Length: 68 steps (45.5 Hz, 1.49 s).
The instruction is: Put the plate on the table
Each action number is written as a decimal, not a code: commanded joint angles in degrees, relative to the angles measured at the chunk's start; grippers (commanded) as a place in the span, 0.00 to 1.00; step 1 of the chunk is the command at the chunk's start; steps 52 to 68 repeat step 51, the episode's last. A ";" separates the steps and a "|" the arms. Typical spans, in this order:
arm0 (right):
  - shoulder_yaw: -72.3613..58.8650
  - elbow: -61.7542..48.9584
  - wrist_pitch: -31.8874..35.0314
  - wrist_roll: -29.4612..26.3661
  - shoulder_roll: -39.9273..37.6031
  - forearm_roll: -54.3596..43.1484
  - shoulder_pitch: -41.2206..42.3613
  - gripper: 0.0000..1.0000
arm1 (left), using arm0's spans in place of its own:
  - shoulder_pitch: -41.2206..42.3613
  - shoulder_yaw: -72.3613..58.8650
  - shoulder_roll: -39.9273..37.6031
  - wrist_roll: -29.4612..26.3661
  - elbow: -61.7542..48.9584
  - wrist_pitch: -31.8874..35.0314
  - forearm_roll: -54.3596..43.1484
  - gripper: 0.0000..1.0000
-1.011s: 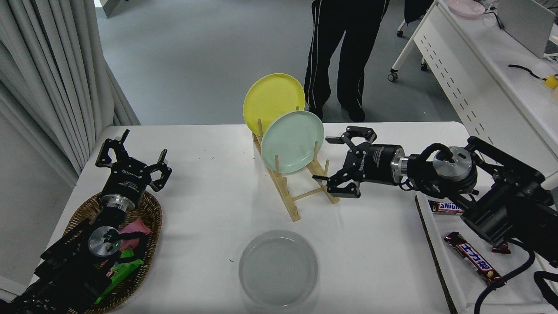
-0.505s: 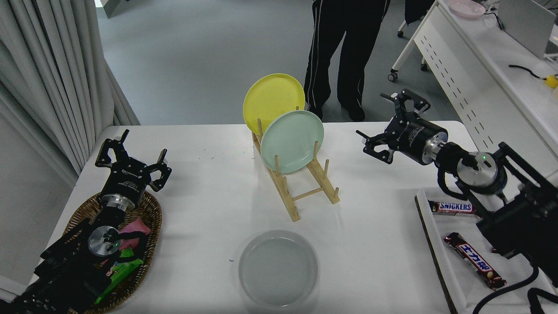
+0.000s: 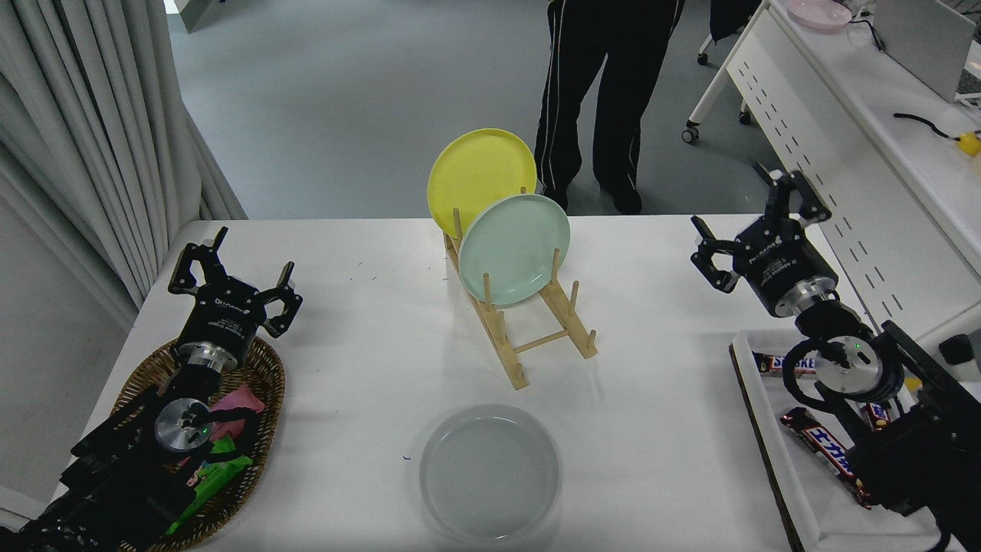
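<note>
Flat on the tabletop [image 3: 368, 345], the light grey plate [image 3: 489, 473] lies near the front edge, just in front of the wooden dish rack [image 3: 529, 330] and apart from it. Nothing touches the plate. Two more plates stand on edge in the rack: the mint green plate [image 3: 515, 249] in a nearer slot and the yellow plate [image 3: 479, 178] behind it, partly hidden by the green one. At the right side, the right end effector [image 3: 755, 222] is raised over the far right corner of the tabletop, its fingers spread wide with nothing between them, pointing away from the camera and well apart from both the rack and the grey plate. Below its arm sits a white tray [image 3: 774, 452] holding chocolate bars, one of them a red-wrapped bar [image 3: 826, 452]. At the lower left, the left end effector [image 3: 234, 280] is parked above a wicker basket [image 3: 264, 399] of wrapped snacks, its fingers also spread and holding nothing. Beyond the far edge of the tabletop stands a person [image 3: 605, 100] in dark trousers, and a white desk [image 3: 843, 123] runs along the upper right.
</note>
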 commanded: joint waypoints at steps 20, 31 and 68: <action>3.50 -17.49 9.18 5.07 7.21 0.44 0.40 1.00 | 0.00 0.00 0.00 0.00 0.00 -0.02 0.00 1.00; 3.59 -17.66 8.92 5.07 8.44 0.44 0.84 1.00 | 0.00 0.00 0.00 0.00 0.00 -0.03 0.00 1.00; 3.67 -18.10 8.66 5.07 8.88 1.76 0.93 1.00 | 0.00 0.00 0.00 0.00 0.00 0.06 0.00 1.00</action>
